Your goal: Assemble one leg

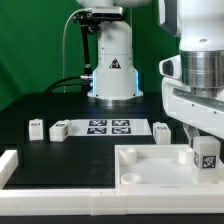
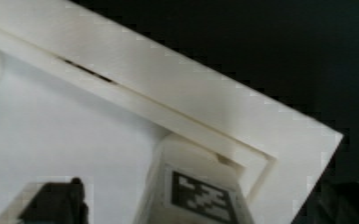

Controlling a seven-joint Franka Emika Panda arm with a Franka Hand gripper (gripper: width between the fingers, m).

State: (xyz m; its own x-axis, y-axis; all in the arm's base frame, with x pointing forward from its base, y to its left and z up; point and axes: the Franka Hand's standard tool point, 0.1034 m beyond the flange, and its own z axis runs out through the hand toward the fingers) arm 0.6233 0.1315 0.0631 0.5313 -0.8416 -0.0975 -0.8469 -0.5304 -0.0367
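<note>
1. Fingers (image 2: pixel 55 203) open around the leg (image 1: pixel 205 153), gripper (image 1: pixel 203 140) low over the panel's (image 1: pixel 150 172) corner.
2. Leg looks light, stiff, slick plastic; I'd grip the flat sides, up near the top.
3. Panel's tray holds nothing else; spare legs (image 1: pixel 36 127) sit by the marker board (image 1: pixel 108 127).

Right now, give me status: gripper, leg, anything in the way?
Gripper low over the panel corner, open around the leg. Leg upright at the raised rim. Loose legs lie on the table, out of the way.
</note>
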